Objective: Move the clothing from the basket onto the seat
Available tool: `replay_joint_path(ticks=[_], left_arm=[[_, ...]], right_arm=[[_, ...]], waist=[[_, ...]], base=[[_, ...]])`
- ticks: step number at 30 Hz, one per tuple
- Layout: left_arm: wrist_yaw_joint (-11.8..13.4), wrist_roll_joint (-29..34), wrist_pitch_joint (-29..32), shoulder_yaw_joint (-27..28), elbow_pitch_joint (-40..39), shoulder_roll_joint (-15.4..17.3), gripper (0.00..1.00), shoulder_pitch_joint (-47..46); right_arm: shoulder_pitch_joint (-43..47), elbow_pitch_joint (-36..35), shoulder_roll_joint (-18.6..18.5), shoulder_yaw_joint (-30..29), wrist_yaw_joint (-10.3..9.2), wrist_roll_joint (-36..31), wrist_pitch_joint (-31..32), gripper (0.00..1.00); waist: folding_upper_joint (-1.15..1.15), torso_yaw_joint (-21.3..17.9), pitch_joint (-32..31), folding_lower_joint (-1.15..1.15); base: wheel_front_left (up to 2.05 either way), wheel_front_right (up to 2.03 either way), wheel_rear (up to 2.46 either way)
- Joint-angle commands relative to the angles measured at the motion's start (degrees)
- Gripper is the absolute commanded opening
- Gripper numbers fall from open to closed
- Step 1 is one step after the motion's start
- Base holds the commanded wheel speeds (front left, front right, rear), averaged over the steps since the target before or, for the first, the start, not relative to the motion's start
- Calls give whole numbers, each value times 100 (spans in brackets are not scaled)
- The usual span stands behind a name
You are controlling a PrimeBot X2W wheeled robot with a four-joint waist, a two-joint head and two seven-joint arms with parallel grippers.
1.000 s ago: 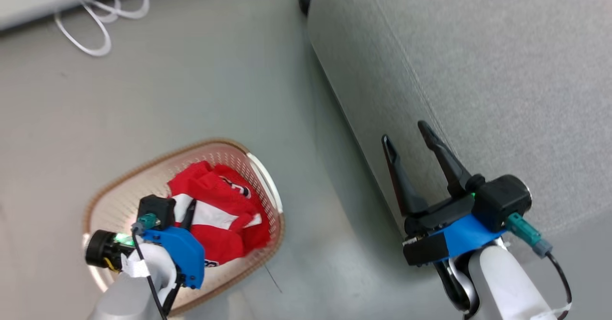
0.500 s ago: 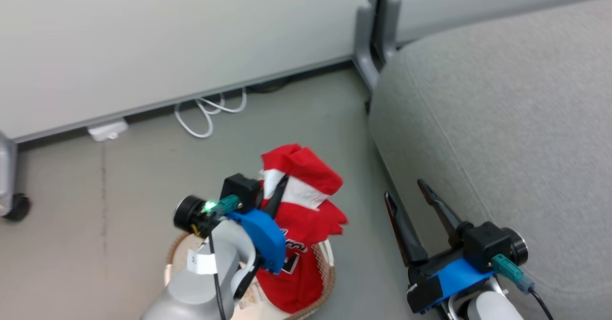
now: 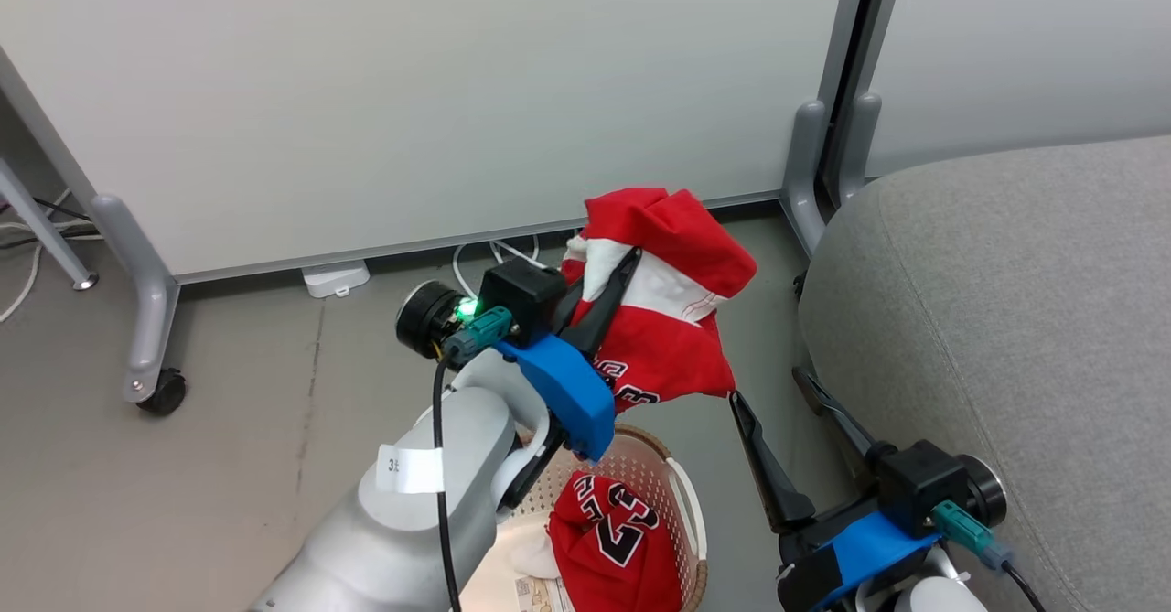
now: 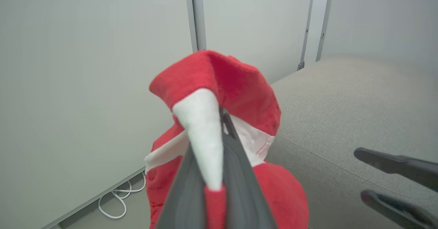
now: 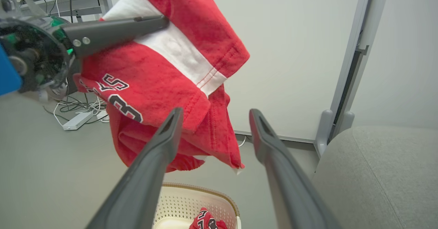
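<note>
**Red and halfway: one up, one waiting**

Red jersey-knit garment with a white stripe and black-and-white lettering [image 3: 682, 356] hangs bunched from my left pincer [image 3: 627, 264], whose two dark fingers are pressed together on a fold at the white band. It is clear of the cream-white perforated plastic laundry basket with the brown woven-look rim [image 3: 640, 461], which sits on the floor at six o'clock from it in the head view. The large grey fabric-upholstered seat cushion [image 3: 1006, 319] lies at three o'clock from the garment, near it but not under it. Nothing rests on the part of the cushion I can see. My right pincer [image 3: 768, 388] has its fingers wide apart and empty, just beside the cushion's edge, at five o'clock from the cloth.

I judge the job less than half done. This first piece is lifted but not delivered; it needs carrying toward three o'clock and letting go. The second red garment with the number 23 [image 3: 608, 539] lies crumpled on the basket floor, untouched.

My own forearm covers the basket's nine o'clock side, and the picture's bottom edge cuts off its near end, so I cannot tell whether anything lies beneath that second piece. The lifted cloth is too bunched for me to tell shirt from shorts. The cushion runs off the right edge.
</note>
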Motion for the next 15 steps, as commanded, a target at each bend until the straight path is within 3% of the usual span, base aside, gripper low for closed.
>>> replay_joint_path(ticks=[1, 15], left_arm=[[-4, -50, -6, -83, -97, -10, 0, -136], [199, -527, 108, -606, -396, -8, 0, -389]], right_arm=[[112, -20, -16, -15, 1, 10, 23, 100], [184, -96, -16, 55, 1, 6, 111, 100]], waist=[[-1, 63, -56, 1], [-1, 119, -111, 1]], base=[[0, 0, 0], [0, 0, 0]])
